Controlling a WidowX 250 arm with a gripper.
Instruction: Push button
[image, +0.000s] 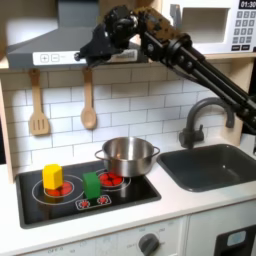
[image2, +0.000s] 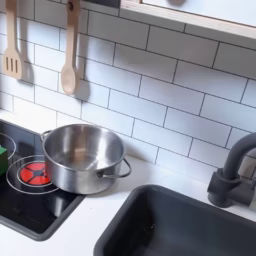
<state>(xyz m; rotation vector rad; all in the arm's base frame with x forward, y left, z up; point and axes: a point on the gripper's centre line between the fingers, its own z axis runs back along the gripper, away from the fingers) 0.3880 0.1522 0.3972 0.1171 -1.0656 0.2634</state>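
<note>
A row of small buttons (image: 55, 58) sits on the front strip of the grey range hood (image: 40, 42) at the first exterior view's upper left. My gripper (image: 84, 52) reaches in from the right at hood height. Its dark fingers look pressed together into one narrow tip with nothing held. The tip lies just right of the button row, at the hood's front edge. Whether it touches the strip is too small to tell.
A steel pot (image: 127, 156) (image2: 83, 157) stands on the black stovetop (image: 70, 200), with a yellow block (image: 52, 178) and a green block (image: 91, 184) to its left. A spatula (image: 38, 105) and a wooden spoon (image: 88, 100) hang on the tiled wall. Sink (image: 210, 165) and faucet (image: 200, 115) are at the right.
</note>
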